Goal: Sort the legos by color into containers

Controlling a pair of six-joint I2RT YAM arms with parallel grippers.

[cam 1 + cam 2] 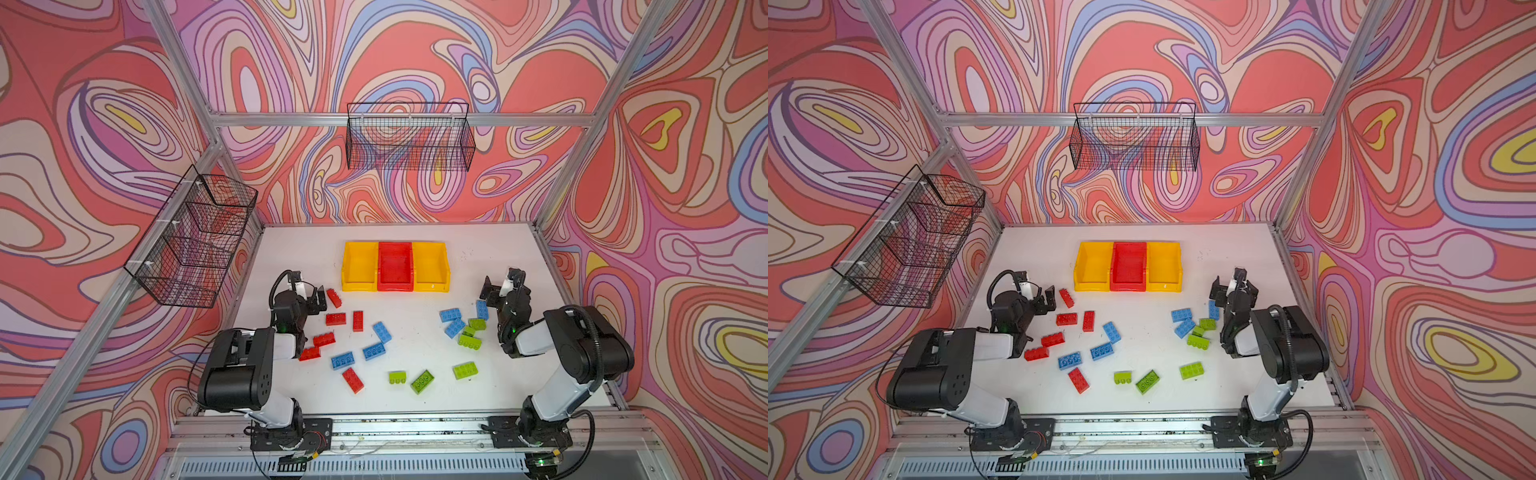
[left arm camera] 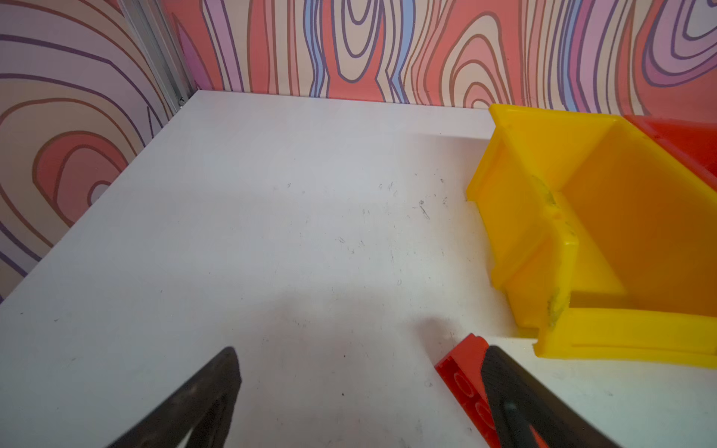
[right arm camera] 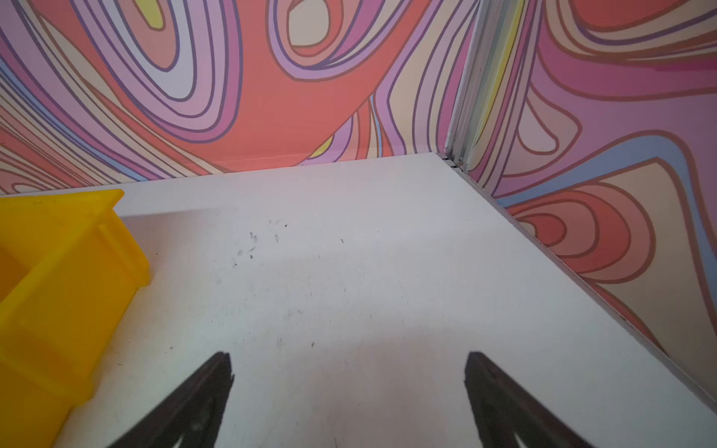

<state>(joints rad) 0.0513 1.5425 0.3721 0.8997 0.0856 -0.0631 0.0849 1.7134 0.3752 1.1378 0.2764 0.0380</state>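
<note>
Overhead, in both top views, the legos (image 1: 381, 331) are lying scattered on the table (image 1: 415, 237) with the containers (image 1: 395, 287) sitting at their twelve o'clock. The left gripper (image 1: 316, 300) at ten o'clock and the right gripper (image 1: 489, 291) at two o'clock are hovering, jaws spread, holding nothing. The left wrist view is showing a red brick (image 2: 459, 372) partly hidden behind one jaw, near the left yellow bin (image 2: 543, 240); the right wrist view is showing parted jaws near the right yellow bin (image 3: 70, 279).
</note>
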